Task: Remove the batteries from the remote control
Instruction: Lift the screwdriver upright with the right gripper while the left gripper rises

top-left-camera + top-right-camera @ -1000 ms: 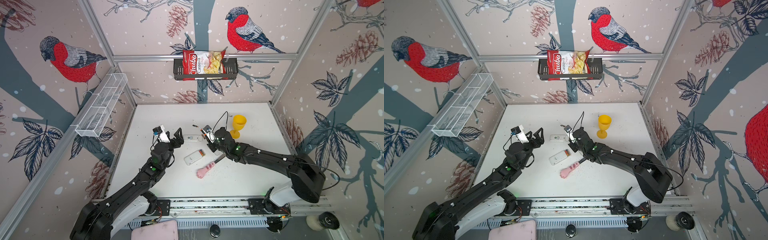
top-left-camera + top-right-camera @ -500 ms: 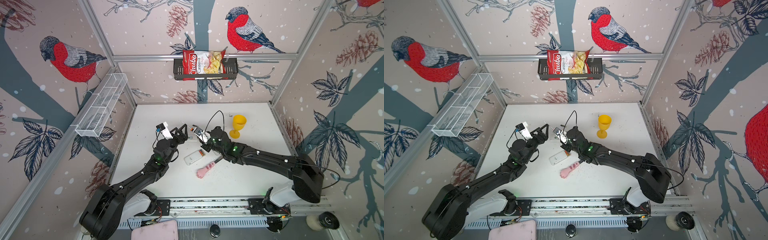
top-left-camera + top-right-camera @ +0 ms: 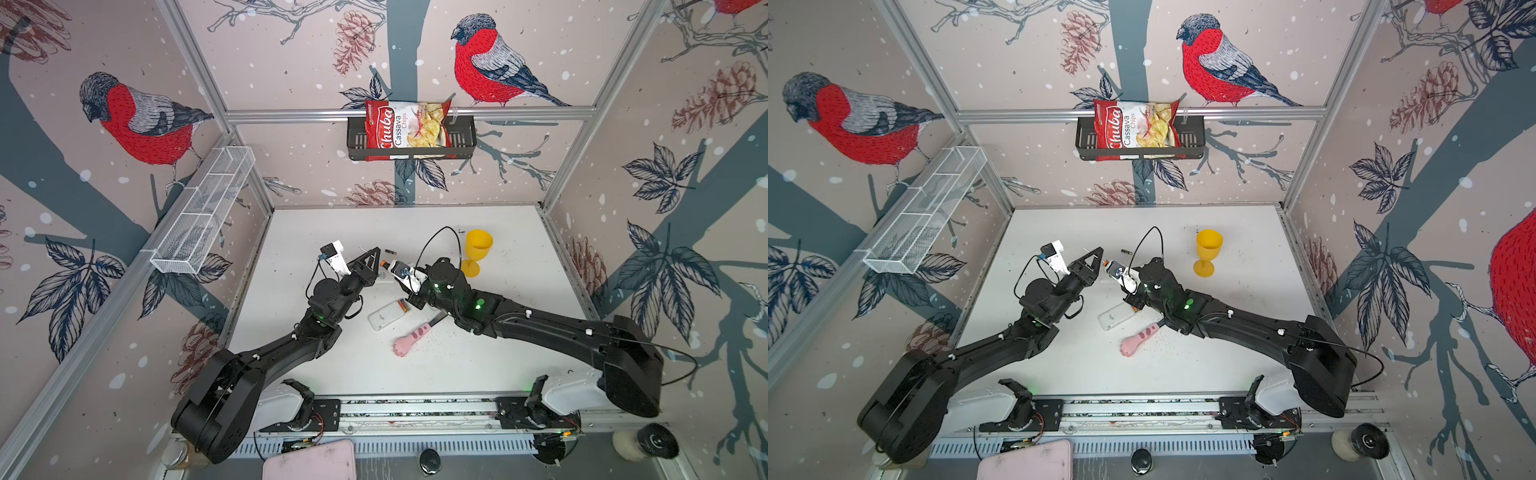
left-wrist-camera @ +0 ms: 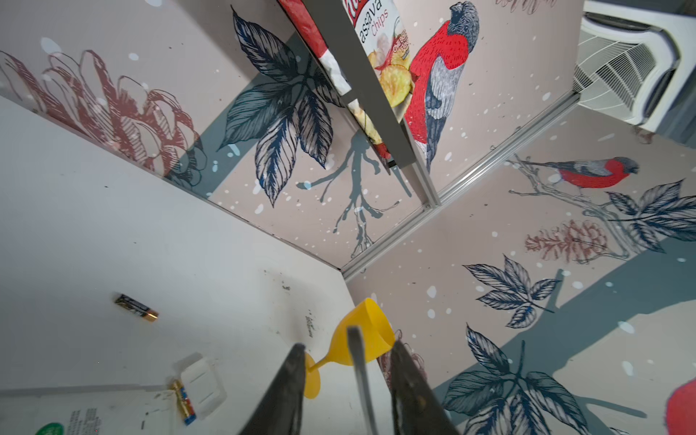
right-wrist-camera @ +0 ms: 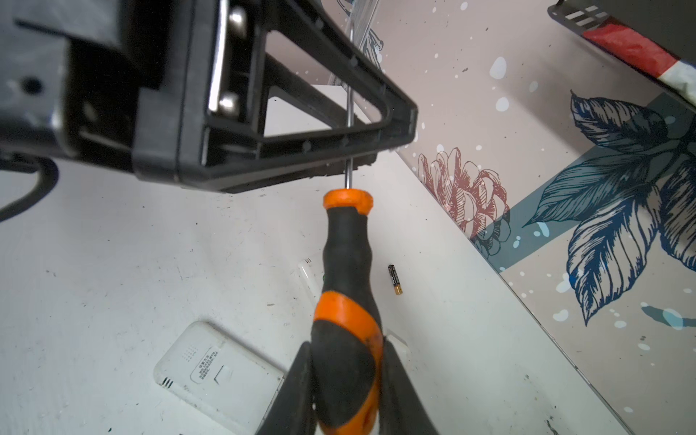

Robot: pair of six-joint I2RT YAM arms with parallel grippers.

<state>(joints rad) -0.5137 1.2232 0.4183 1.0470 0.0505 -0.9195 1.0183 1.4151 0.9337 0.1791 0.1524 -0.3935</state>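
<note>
The right gripper point(image 5: 346, 350) is clamped on the orange-and-black handle of a screwdriver point(image 5: 346, 241), holding it above the table point(image 3: 532, 270). The left gripper point(image 4: 346, 346) stands partly open around the screwdriver's metal shaft point(image 4: 357, 357), and the left wrist view shows a gap on each side of the shaft. Below them the white remote point(image 3: 382, 318) lies back-up with its compartment open. At least one battery point(image 4: 184, 403) sits in the compartment, and a clear cover point(image 4: 201, 378) lies near that end. A loose battery point(image 3: 390, 251) lies apart on the table, nearer the back wall. A yellow goblet point(image 3: 478, 249) stands near the right arm, and a pink paw-shaped tool point(image 3: 411, 340) lies near the remote.
</note>
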